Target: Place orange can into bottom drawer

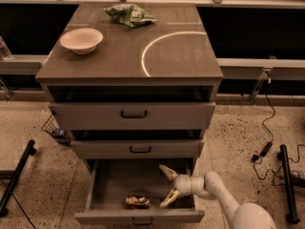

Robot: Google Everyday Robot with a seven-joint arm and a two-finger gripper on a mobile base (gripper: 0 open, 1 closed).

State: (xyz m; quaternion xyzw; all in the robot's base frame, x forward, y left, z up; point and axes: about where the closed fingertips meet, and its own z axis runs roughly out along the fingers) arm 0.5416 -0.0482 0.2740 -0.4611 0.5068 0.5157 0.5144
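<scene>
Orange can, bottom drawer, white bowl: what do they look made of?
Orange can: probably thin metal, with an orange-and-dark print that glints. Bottom drawer: flat matte grey panels, laminate or painted metal; can't tell which. White bowl: smooth cream, ceramic or plastic. Pincer, open, sits inside the drawer to the right of the can, not touching it.

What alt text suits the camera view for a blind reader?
The orange can lies on its side in the open bottom drawer, with the open gripper beside it, not touching. A white bowl and green bag sit on the cabinet top.
</scene>
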